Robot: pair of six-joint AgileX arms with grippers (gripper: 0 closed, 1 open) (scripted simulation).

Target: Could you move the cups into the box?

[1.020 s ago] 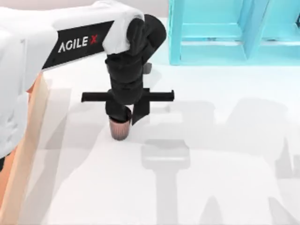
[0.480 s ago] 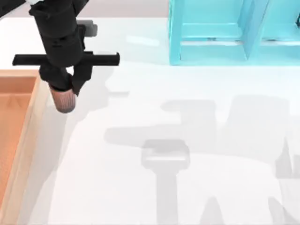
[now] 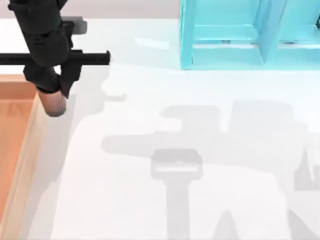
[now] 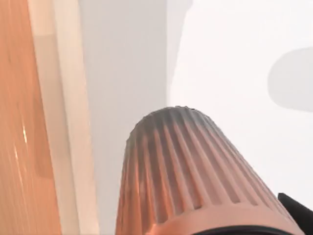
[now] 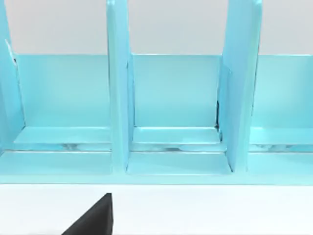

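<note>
The ribbed reddish-brown cup [image 3: 53, 103] is held in the left gripper [image 3: 55, 89], whose fingers are clamped on its upper part. In the top view the cup hangs at the far left of the table [image 3: 200, 125], lifted off the white surface and just beside the light rim of the wooden box [image 3: 27, 150], on the table side of that rim. The box's orange-brown inside is seen at the left edge. In the left wrist view the cup [image 4: 195, 181] is seen from close up, with its vertical ribs running down to its base, and the box rim [image 4: 68, 122] lies beyond it. A turquoise shelf frame [image 3: 240, 35] stands at the far side of the table, well apart from the cup. In the right wrist view this frame [image 5: 171, 112] is faced with its upright dividers.
</note>
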